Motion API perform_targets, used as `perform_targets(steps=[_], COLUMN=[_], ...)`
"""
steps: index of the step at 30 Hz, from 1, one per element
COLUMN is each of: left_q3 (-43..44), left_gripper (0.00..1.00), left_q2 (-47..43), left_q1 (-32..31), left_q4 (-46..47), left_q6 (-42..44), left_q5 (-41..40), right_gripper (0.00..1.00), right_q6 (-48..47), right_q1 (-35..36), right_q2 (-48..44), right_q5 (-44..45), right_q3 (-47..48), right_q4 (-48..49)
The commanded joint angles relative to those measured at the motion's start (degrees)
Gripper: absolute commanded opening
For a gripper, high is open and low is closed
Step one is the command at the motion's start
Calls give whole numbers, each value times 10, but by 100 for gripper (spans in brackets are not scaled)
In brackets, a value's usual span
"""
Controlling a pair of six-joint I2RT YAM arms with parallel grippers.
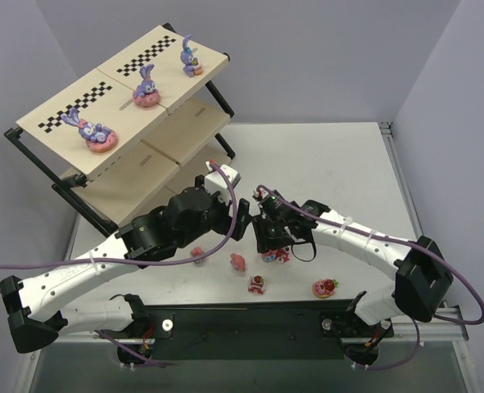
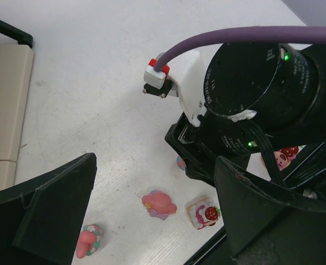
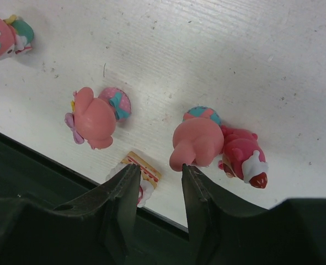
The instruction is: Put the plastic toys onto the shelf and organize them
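Bottom centre, the right gripper (image 3: 160,168), narrowly apart and empty, hovers just beside a pink toy (image 3: 194,144), apparently to grasp it; the left gripper (image 2: 154,160) gapes wide.

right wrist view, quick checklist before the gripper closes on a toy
1. Right gripper jaws apart, nothing between them: ok.
2. A toy centred between the jaws: not ok, pink figure sits by one fingertip, cake slice toy under the other.
3. Target free of neighbours: not ok, red strawberry figure touches the pink figure.
4. Left gripper open and empty: ok.
5. Room on the shelf top board beside the bunnies: ok.
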Motion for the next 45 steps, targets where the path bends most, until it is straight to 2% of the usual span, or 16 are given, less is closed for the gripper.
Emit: perform_targets(steps=[1, 13, 16, 17, 20, 30, 39, 45], left_q3=[-2, -12, -13, -12, -11, -47, -93, -95], left_gripper=[97, 97, 97, 97, 97, 97, 97, 97], left_q2=[-12, -21, -21, -21, -20, -6, 24, 59], left_q1=[3, 3, 3, 3, 2, 3, 3, 3], left_q4=[17, 11, 8, 8, 7, 36, 120, 173], left_q6=[-16, -33, -33, -33, -33, -22, 38, 61], left_q5=[-4, 5, 7, 7, 11, 81, 180, 211], right_gripper=[35, 29, 19, 11, 0, 0, 0, 0], right_q6=[-4, 14, 15, 15, 16, 26, 22, 25], right_q1=[18, 31, 31, 32, 36, 20, -47, -67], right_q2=[24, 54, 56, 57, 56, 17, -44, -71], right_q5=[38, 96, 97, 96, 98, 99, -15, -100], right_q3=[-2, -8, -7, -6, -3, 81, 144, 180], right_q4=[-1, -8, -11, -14, -17, -80, -145, -189])
